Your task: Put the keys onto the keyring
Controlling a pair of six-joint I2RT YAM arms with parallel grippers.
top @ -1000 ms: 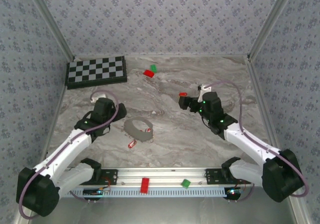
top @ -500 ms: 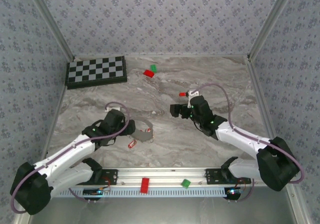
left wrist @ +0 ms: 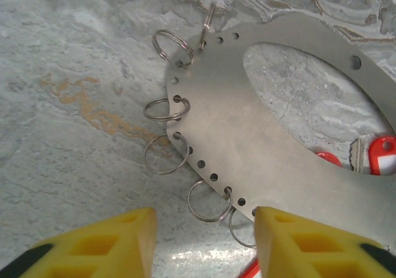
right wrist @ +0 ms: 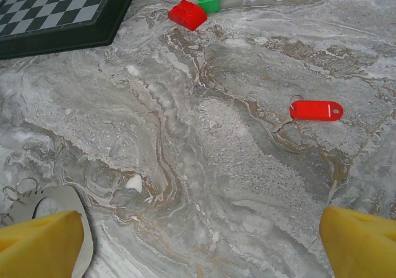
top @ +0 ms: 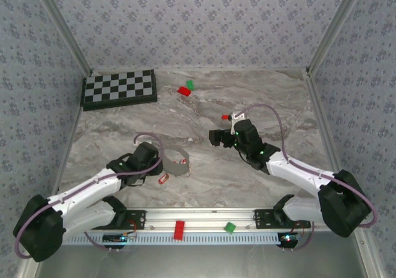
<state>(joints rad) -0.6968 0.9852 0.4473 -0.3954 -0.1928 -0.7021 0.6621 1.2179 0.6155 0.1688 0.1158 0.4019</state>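
Note:
The keyring (left wrist: 291, 148) is a flat grey band with holes along its edge and several small wire rings hung from them; it lies on the marble table (top: 176, 158). My left gripper (left wrist: 204, 241) is low over its edge, jaws apart, with two wire rings (left wrist: 209, 201) in the gap and the right finger (left wrist: 309, 247) against the band. Two red keys (left wrist: 378, 156) lie inside the loop. One key (top: 163, 179) lies just in front of the keyring. My right gripper (right wrist: 201, 241) stands wide open and empty, with a red key (right wrist: 316, 110) ahead of it.
A checkerboard (top: 119, 88) sits at the back left. A red block (top: 184, 91) and a green block (top: 190, 84) lie at the back centre. Another red block (top: 179, 229) and green block (top: 229, 227) rest on the front rail.
My left arm has come right and down onto the keyring's edge, and its jaws have narrowed. My right gripper has swung left, away from the key by it, then stopped.

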